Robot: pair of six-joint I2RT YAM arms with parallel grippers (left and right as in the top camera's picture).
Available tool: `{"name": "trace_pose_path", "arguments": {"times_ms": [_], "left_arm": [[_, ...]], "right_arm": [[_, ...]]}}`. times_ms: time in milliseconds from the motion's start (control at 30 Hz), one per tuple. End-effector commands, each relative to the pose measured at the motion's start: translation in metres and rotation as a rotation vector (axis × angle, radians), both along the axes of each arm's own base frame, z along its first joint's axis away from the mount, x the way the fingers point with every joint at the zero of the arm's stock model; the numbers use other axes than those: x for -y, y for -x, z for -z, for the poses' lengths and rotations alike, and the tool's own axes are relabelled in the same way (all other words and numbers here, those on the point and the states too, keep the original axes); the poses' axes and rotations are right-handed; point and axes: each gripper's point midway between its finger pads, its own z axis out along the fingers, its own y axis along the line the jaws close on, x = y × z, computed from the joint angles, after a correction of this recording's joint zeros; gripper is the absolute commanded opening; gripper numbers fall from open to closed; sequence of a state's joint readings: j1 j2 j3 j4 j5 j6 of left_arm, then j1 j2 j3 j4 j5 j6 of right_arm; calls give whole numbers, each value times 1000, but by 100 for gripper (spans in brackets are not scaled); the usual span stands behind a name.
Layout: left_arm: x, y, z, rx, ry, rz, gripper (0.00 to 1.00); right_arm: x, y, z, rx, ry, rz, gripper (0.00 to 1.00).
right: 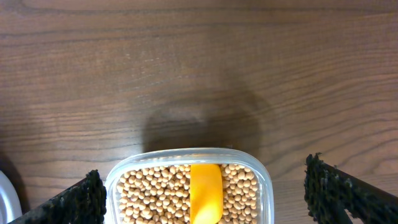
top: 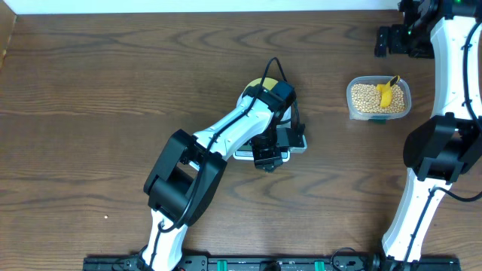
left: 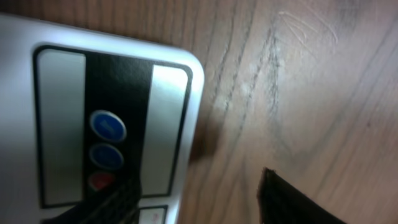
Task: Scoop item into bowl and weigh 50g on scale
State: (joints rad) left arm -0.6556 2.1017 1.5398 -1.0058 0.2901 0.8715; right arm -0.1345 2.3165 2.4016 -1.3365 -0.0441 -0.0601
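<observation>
The table [top: 90, 113] carries all items. The scale [left: 186, 93] lies under the left gripper [left: 199, 196], whose jaws are released and apart, with one finger over the buttons [left: 107, 126]. The tub [right: 264, 180] lies ahead of the right gripper [right: 204, 177], also released wide. The bowl [top: 260, 82] is mostly hidden beneath the left arm. The scoop [right: 206, 193] rests on the beans [right: 149, 193] inside the tub.
</observation>
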Motion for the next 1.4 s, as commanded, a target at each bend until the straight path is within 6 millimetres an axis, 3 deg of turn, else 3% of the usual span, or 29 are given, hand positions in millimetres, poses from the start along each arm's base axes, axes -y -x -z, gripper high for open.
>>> {"name": "trace_pose_path", "arguments": {"times_ms": [0,100,167,767,1367], "left_arm": [[-13,0,12,1,-56,24,77],[-17,2,20,-20,-71,28,90],[-19,2,23,-27,-77,23,93],[-26,24,21,-112,-110,75,96],[-23,28,24,-122,-98,118,97]], "right_arm": [[3,-2,-5,16,11,4,99],[3,-2,-5,16,10,4,99],[3,-2,-5,16,11,3,99],[3,-2,-5,16,10,4,99],[3,-2,-5,16,11,4,99]]}}
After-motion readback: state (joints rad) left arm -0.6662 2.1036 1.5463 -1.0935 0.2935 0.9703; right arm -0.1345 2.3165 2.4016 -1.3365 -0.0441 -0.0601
